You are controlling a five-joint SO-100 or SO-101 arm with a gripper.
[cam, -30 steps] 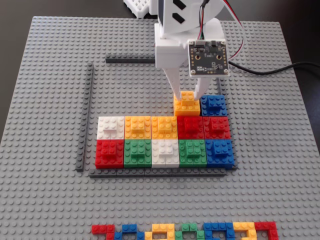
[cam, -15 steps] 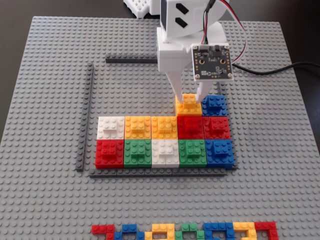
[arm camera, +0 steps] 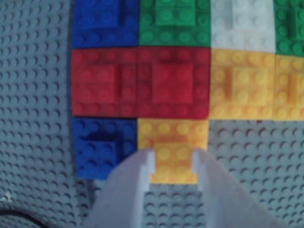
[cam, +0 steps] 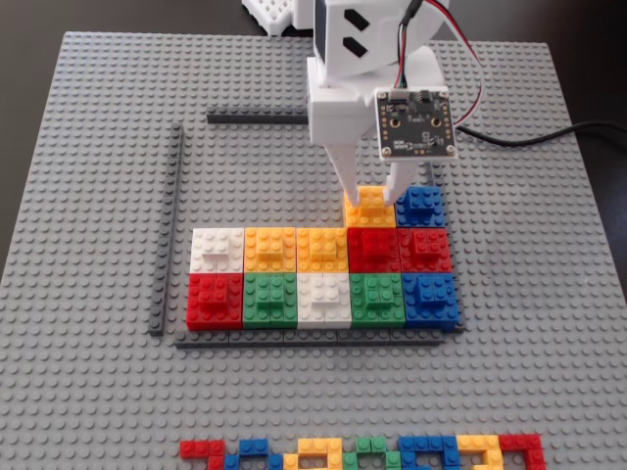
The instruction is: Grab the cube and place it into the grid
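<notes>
A yellow cube [cam: 372, 217] sits on the grey baseplate [cam: 88, 392] in the third row of the grid, left of a blue cube [cam: 421, 204] in the fixed view. My white gripper [cam: 372, 201] stands straight above it, its two fingers pressed against either side of the cube's raised top. In the wrist view the yellow cube [arm camera: 173, 133] lies between my fingertips, with my gripper [arm camera: 173, 159] closed on its top block and the blue cube [arm camera: 102, 147] to its left. Two full rows of coloured cubes [cam: 323, 274] lie in front.
Dark grey bars frame the grid: one on the left [cam: 168, 235], one at the back [cam: 257, 117], one in front [cam: 304, 340]. A row of loose coloured bricks [cam: 362, 452] lies at the near edge. A black cable [cam: 529, 137] runs off to the right.
</notes>
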